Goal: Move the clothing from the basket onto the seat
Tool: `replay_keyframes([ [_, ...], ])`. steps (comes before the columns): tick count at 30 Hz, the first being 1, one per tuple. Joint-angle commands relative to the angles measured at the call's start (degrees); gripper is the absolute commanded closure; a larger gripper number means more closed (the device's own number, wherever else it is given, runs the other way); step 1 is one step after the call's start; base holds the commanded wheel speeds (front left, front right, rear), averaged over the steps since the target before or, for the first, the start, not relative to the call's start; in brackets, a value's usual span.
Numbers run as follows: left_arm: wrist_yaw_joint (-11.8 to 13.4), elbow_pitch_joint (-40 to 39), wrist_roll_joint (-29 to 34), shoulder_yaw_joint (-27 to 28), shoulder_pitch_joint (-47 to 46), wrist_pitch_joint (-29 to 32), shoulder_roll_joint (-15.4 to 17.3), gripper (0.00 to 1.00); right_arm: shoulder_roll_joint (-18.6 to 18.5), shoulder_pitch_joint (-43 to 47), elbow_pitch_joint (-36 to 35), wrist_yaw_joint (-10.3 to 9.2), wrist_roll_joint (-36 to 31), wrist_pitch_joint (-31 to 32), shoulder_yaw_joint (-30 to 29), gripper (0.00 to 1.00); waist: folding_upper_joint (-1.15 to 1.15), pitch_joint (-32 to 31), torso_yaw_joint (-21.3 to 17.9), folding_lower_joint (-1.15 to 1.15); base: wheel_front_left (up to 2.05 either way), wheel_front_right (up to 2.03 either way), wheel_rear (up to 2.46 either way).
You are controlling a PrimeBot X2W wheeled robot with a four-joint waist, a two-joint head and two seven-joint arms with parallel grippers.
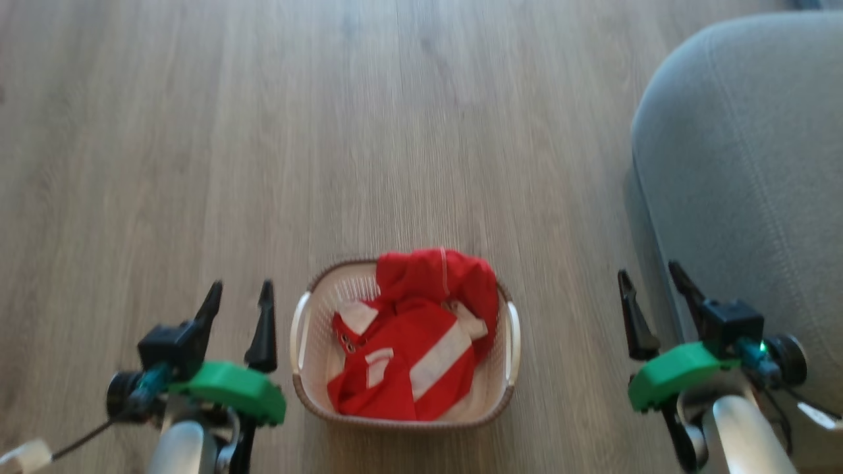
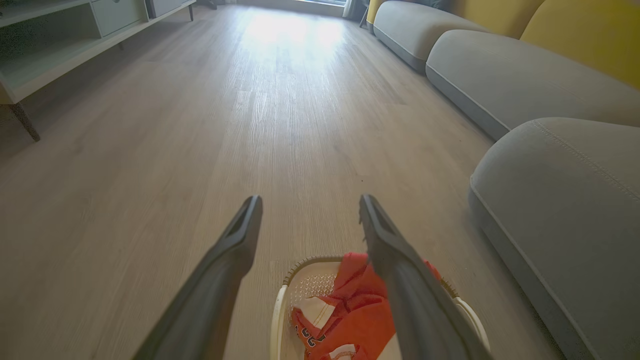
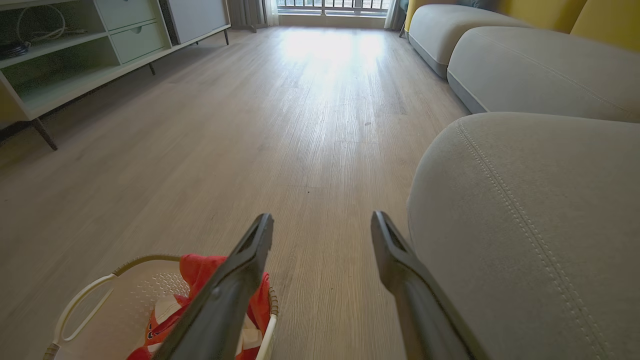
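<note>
The red and white clothing (image 1: 415, 336) lies crumpled inside the cream basket (image 1: 316, 316), which stands on the wood floor between my arms. My left gripper (image 1: 240, 293) hangs open just left of the basket, nothing between its fingers. To the basket's right my right gripper (image 1: 652, 280) is open too, beside the rounded corner of the grey seat (image 1: 744, 171). The left wrist view shows the clothing (image 2: 350, 310) in the basket (image 2: 280, 320) below my left gripper (image 2: 310, 205). In the right wrist view the basket (image 3: 100, 305) sits lower left, the seat (image 3: 525, 225) right of my right gripper (image 3: 322, 222).
Bare wood floor (image 1: 329, 131) stretches ahead of the basket. More grey sofa cushions (image 2: 500, 75) with yellow backs line the right side. A pale low cabinet on thin legs (image 3: 75, 60) stands along the left wall, and a window (image 3: 330, 5) lies at the far end.
</note>
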Motion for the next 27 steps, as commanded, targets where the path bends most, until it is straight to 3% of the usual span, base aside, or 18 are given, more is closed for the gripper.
replay_keyframes([
  [1,0.45,-1.64,-0.41,1.10,-3.46,-0.75,0.67,0.00,-0.53,-2.92,-2.12,-0.01,-0.07,-0.77,1.34,0.00,0.00,3.88,-0.58,0.00,0.00,0.00,0.00],
  [12,-0.12,8.01,-0.70,-8.32,-17.26,-0.75,0.67,0.00,-0.53,-12.07,-5.15,-0.01,2.06,-0.77,1.86,0.00,0.00,20.92,-4.85,0.00,0.00,0.00,0.00],
  [22,0.79,30.12,-2.63,-16.33,-31.87,-0.48,0.67,0.00,-0.53,-15.93,-7.09,-0.01,5.49,-0.77,3.21,0.00,0.00,29.06,-10.65,0.00,0.00,0.00,0.00],
  [27,2.54,39.66,-5.50,-19.39,-37.09,3.07,0.67,0.00,-0.53,-16.13,-8.09,-0.01,6.42,-0.77,3.35,0.00,0.00,31.43,-13.27,0.00,0.00,0.00,0.00],
])
